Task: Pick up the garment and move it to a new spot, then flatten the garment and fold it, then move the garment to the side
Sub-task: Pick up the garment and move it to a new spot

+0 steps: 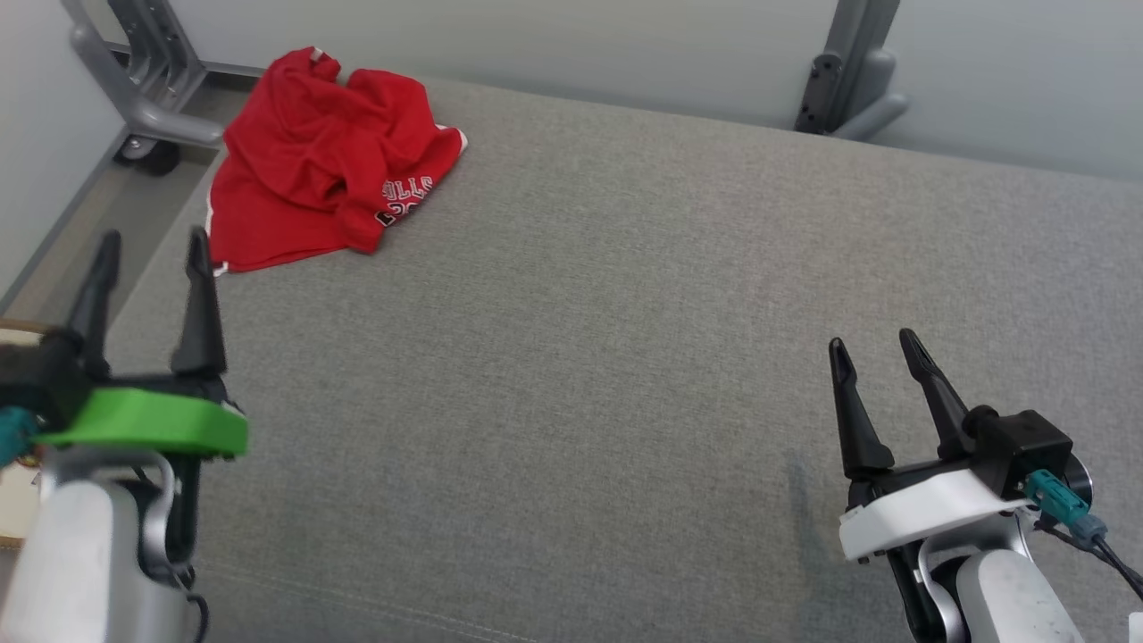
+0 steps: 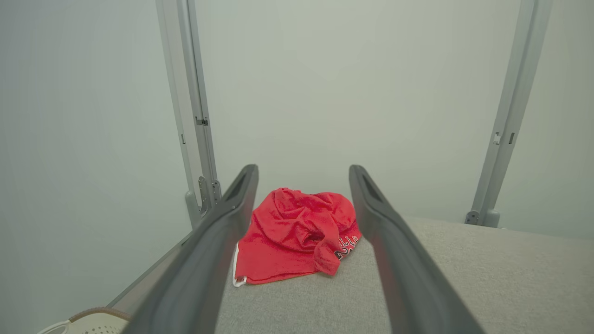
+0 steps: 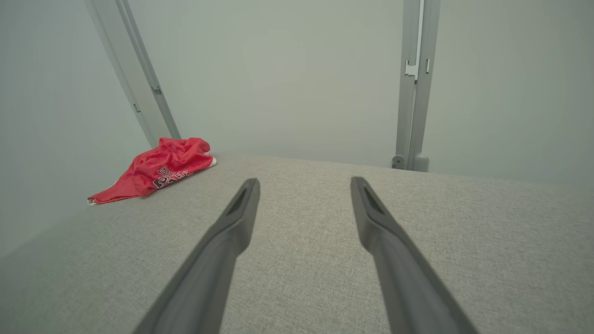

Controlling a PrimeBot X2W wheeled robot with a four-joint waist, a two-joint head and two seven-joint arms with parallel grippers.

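The garment (image 1: 312,170) lay crumpled at the table's (image 1: 625,313) far left corner. The left gripper (image 1: 154,237) and right gripper (image 1: 872,339) had fingers apart, empty.

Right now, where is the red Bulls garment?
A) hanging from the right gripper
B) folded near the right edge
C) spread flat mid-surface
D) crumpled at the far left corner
D: the red Bulls garment lies bunched at the far left corner of the grey fabric surface.
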